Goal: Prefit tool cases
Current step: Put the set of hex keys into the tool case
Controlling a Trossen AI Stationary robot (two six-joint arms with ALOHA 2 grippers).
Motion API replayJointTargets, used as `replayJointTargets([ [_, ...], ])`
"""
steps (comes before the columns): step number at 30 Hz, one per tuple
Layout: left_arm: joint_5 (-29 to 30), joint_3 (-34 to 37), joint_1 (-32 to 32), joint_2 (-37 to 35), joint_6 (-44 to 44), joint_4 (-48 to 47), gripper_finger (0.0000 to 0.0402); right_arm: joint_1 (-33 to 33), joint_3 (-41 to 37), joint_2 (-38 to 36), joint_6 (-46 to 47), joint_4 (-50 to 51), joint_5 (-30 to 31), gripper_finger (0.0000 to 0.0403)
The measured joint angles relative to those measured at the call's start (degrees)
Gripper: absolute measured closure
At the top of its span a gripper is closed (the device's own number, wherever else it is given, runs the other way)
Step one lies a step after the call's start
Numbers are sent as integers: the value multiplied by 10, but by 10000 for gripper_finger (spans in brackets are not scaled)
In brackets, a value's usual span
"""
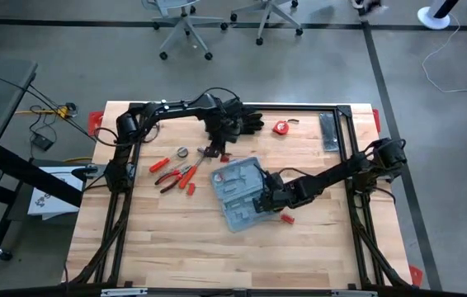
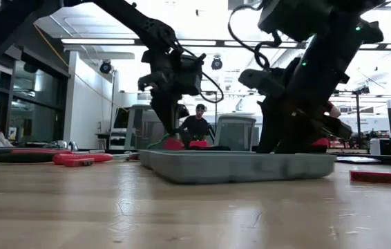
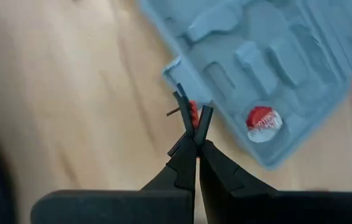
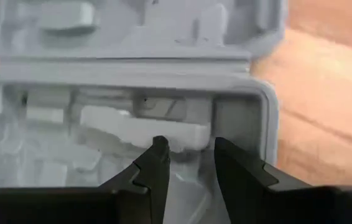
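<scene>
The grey-blue tool case (image 1: 235, 194) lies open on the table, its moulded recesses facing up; the low view shows it as a flat tray (image 2: 237, 166). A small red round piece (image 3: 263, 121) sits in a recess at its edge. My left gripper (image 1: 211, 152) is beyond the case's far left corner, shut on a small red-handled tool (image 3: 192, 113). My right gripper (image 1: 260, 198) is open over the case's right half, its fingers (image 4: 157, 158) pointing into a corner recess (image 4: 138, 127). My left gripper (image 3: 193, 117) pinches the small tool by its red handle (image 3: 193, 112) between its two fingertips. A thin dark shaft (image 3: 173, 112) sticks out sideways from the hold. The tool is held clear of the table. My right gripper: I cannot tell whether its fingers touch the case.
Red-handled pliers (image 1: 176, 175) and a small round tape (image 1: 181, 153) lie left of the case. Black gloves (image 1: 250, 122), a red tape measure (image 1: 280, 127) and a dark flat bar (image 1: 330, 130) lie along the far edge. A red piece (image 1: 286, 219) lies right of the case.
</scene>
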State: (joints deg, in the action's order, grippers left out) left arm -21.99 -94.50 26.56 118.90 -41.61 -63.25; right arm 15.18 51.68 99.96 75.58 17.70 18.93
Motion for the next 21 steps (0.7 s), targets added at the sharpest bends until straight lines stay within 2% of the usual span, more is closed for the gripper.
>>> replayJointTargets([
  [7, 5, 0, -21, -17, 0, -36, 401, -36, 0, 0, -45, -3, -5, 284],
  [16, -1, 0, -35, -68, -6, -35, 401, -35, 0, 0, -50, -13, -11, 284],
  [21, -46, 0, -66, -61, -43, -40, 401, -35, 0, 0, -51, -19, -13, 284],
])
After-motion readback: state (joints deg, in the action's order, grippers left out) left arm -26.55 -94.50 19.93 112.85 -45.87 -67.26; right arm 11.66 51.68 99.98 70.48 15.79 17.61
